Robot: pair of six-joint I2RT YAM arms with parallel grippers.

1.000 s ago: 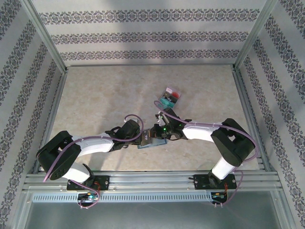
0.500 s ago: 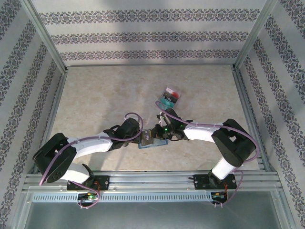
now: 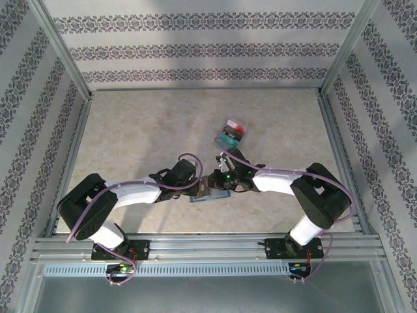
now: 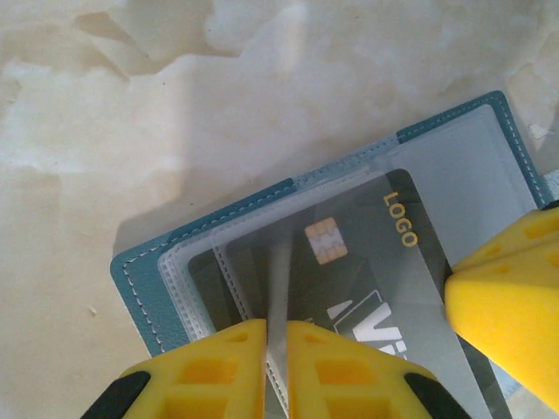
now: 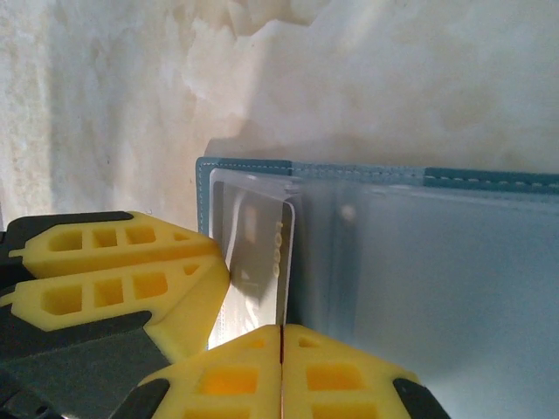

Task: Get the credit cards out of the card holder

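Presently, left gripper [image 4: 277, 327]: fingers nearly together, closing over a clear sleeve [image 4: 278, 279], nothing between them yet.
Card holder [image 4: 144, 292]: open, flat on the table [image 4: 105, 131], between both grippers.
Grey card [image 4: 367, 253]: chip up, lying in the sleeves.
Right gripper [image 5: 281, 336]: clenched tight at the holder's sleeve edge; whether it grasps anything cannot be told.
Loose credit cards [image 3: 232, 134]: stacked farther back, apart from the holder.
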